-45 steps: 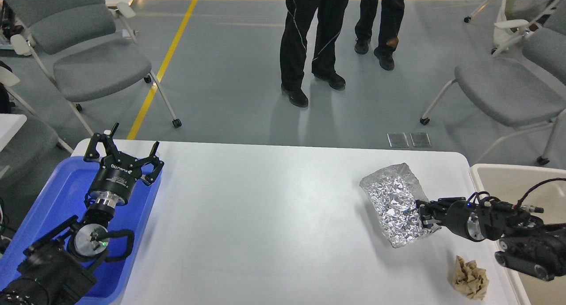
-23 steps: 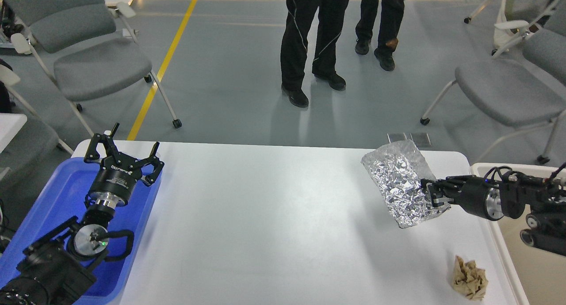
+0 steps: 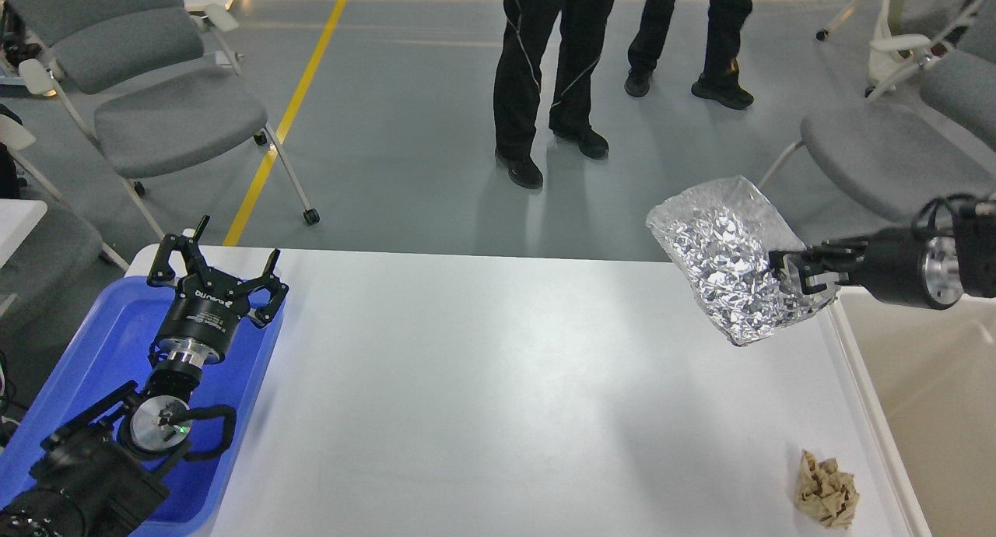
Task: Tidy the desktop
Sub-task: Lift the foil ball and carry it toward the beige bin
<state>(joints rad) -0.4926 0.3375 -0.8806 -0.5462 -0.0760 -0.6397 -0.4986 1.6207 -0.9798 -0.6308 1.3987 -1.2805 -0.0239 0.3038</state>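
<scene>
The white desktop [image 3: 498, 381] fills the middle of the head view. My right gripper [image 3: 790, 276] is shut on a crumpled silver foil bag [image 3: 727, 261] and holds it in the air above the desktop's far right corner. A crumpled brown paper ball [image 3: 826, 500] lies on the desktop near its front right edge. My left gripper [image 3: 214, 268] is open and empty, fingers spread, above the far end of the blue tray [image 3: 93, 350].
A beige bin [image 3: 926, 405] stands right of the desktop, under my right arm. Two people [image 3: 545, 78] stand on the floor beyond the table. Grey chairs [image 3: 156, 93] stand at the back left and back right [image 3: 887, 156].
My right gripper has lifted the foil bag off the desktop, up and to the right toward the bin. The left arm has not moved. One person has shifted a foot.
</scene>
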